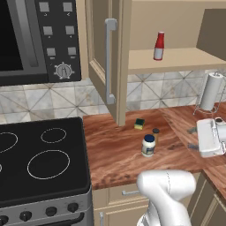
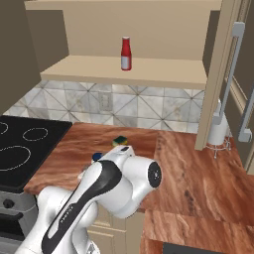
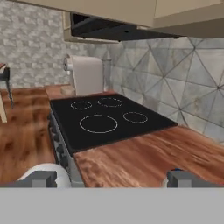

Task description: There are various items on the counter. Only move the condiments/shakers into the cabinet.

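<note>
The red squeeze bottle [image 1: 159, 46] [image 2: 126, 53] stands upright on the open cabinet's shelf [image 1: 185, 59]. On the counter [image 1: 114, 154], a white jar with a blue lid [image 1: 148, 145] stands near the front. A small brown shaker [image 1: 156, 133] is just behind it. My gripper [image 1: 192, 138] [image 3: 112, 179] hangs low over the counter to the right of both. Its fingers point left toward them, open, with nothing between. My arm hides the jar's body in the right base view, where its blue lid [image 2: 97, 157] peeks out.
A green-and-yellow sponge [image 1: 140, 123] [image 2: 119, 141] lies near the cabinet door [image 1: 108, 62], which swings out over the counter. A paper towel roll [image 1: 211, 92] stands at the back right. The black stovetop [image 1: 39, 154] [image 3: 109, 120] lies left, under a microwave [image 1: 35, 39].
</note>
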